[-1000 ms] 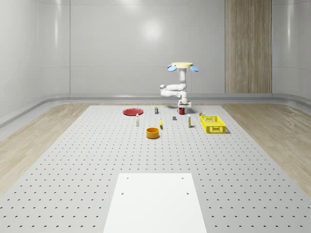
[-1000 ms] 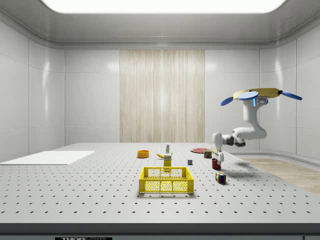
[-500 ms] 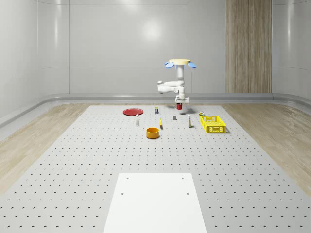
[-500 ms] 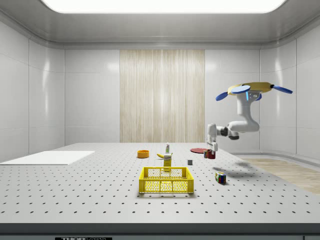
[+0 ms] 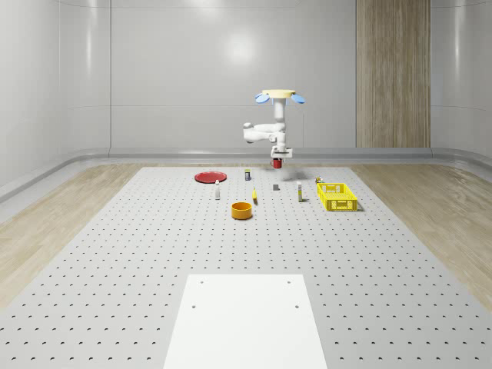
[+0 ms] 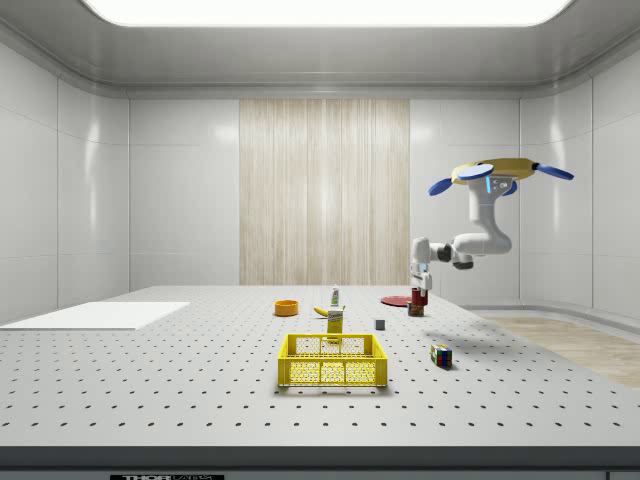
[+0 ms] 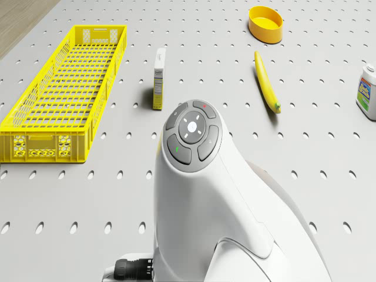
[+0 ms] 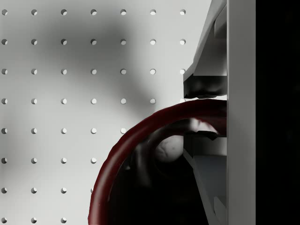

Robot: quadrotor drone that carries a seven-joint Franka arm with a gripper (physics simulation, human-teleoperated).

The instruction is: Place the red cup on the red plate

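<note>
Wrist view: red cup (image 8: 140, 154) rim between jaws.

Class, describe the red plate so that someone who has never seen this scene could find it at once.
Start at the yellow crate on the perforated table, then look across to the far end on the whole-scene view's left. The red plate lies flat there, beyond a small white bottle. It is the only wide, flat red thing; the orange bowl is deeper and nearer.
</note>
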